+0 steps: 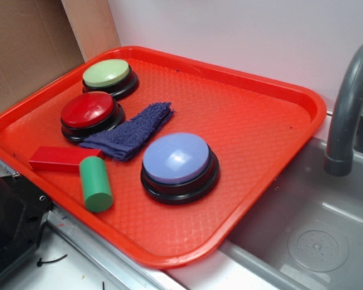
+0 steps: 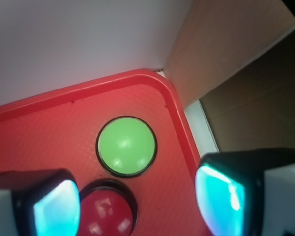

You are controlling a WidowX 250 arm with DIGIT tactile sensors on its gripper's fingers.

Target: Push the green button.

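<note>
broadly, the red tray (image 1: pixel 254 115) takes up most of the scene, with a grey sink (image 1: pixel 302 229) at its right. on the tray, the blue button (image 1: pixel 178 164) is biggest, near the front; a blue cloth (image 1: pixel 133 130) lies beside it. the green cylinder (image 1: pixel 95 184) lies on its side, touching a red block (image 1: pixel 59 158). the red button (image 1: pixel 89 115) sits just ahead of the green button (image 2: pixel 126 145), which stands in the tray's far left corner, dome facing straight up; being round, it has no long axis. the claw (image 2: pixel 137 204) hangs above, pads spread wide, empty.
</note>
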